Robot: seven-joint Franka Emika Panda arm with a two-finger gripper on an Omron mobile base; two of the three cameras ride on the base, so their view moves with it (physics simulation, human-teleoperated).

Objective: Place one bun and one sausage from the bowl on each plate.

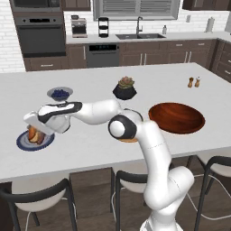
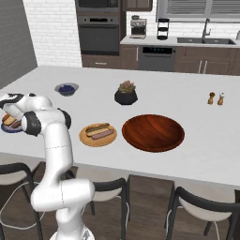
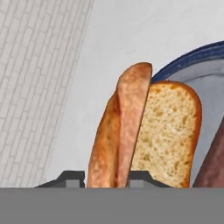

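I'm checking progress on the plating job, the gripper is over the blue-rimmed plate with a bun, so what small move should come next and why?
Probably open the gripper and let go. Its fingertips flank the bun, which hangs over the grey-blue plate with a sausage beside it. The tan plate already carries its pair, and the bowl looks empty, so this release would likely finish the job.

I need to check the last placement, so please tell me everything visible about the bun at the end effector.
The bun is a split, golden-brown roll with a pale crumb face. It stands between the end effector fingertips, over the grey-blue plate at the counter's left end. A dark sausage lies beside it on that plate.
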